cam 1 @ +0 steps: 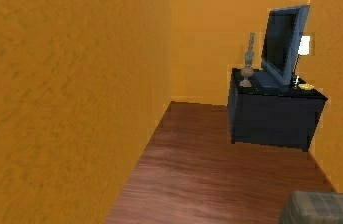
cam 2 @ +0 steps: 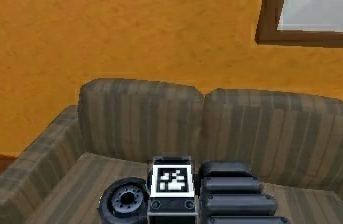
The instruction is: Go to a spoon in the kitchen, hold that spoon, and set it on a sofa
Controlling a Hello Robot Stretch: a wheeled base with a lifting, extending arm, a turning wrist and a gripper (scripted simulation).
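Note:
A brown striped sofa (cam 2: 144, 115) with two back cushions spreads across the arm side view, and a grey striped corner of it (cam 1: 324, 208) shows at the forward view's bottom right. My arm rises from the bottom edge over the seat and ends in a white marked square (cam 2: 174, 181). Left of that square sits the gripper's dark round body (cam 2: 126, 203), low over the seat cushion. Its far end cannot be made out, so I cannot tell whether it holds anything. No spoon shape can be picked out.
Orange walls close in on the forward view's left and back. A wooden floor (cam 1: 199, 160) runs ahead to a dark cabinet (cam 1: 274, 115) bearing a flat screen (cam 1: 282, 45) and a small pale figurine (cam 1: 249, 62). A framed window (cam 2: 314, 25) hangs above the sofa.

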